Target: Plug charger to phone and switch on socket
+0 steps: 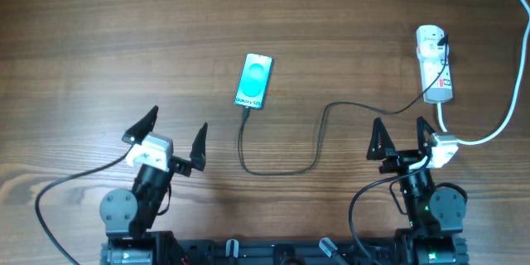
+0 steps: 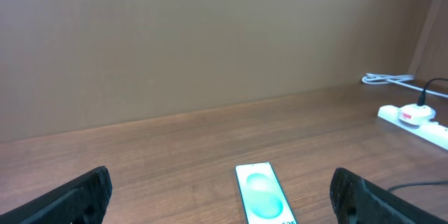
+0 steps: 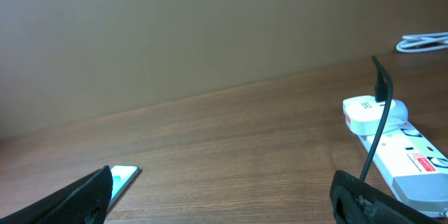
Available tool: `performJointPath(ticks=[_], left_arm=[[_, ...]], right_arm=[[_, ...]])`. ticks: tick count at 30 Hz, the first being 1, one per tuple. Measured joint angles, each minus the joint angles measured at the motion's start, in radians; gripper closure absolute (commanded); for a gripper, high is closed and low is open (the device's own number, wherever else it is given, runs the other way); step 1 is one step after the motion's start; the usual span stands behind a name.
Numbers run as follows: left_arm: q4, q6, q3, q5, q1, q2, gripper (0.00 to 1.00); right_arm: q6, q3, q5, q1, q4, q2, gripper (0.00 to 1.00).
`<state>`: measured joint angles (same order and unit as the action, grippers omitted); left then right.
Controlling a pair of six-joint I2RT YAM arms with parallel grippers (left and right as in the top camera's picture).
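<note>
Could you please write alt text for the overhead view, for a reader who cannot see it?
A lit phone lies on the table, a black charger looping from its near end to the socket at far right. The left gripper and right gripper sit open near the front edge.

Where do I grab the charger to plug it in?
Just behind its tip, where the charger lies straight and flat at the near end of the phone. Come from above with the left tool, which is open and nearer, closing across it.
</note>
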<state>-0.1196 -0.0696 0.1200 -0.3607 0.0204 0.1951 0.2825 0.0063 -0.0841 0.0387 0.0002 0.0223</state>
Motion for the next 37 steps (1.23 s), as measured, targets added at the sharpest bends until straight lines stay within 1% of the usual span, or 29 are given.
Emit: performJointPath(ticks=[5, 9, 10, 37], left_arm=[[0.014, 0.0, -0.091, 0.058, -0.027, -0.14, 0.0], [0.166, 0.0, -0.108, 0.071, -0.027, -0.178, 0.0], [0.171, 0.0, -0.108, 0.073, -0.027, -0.179, 0.0], [0.171, 0.0, -0.108, 0.076, -0.027, -0.181, 0.0]], right_arm=[[0.0, 0.0, 0.0, 0.0, 0.0, 0.0, 0.0], [0.0, 0.0, 0.0, 0.0, 0.0, 0.0, 0.0], [0.0, 0.0, 0.0, 0.0, 0.0, 0.0, 0.0], [0.0, 0.0, 0.0, 0.0, 0.0, 0.0, 0.0]])
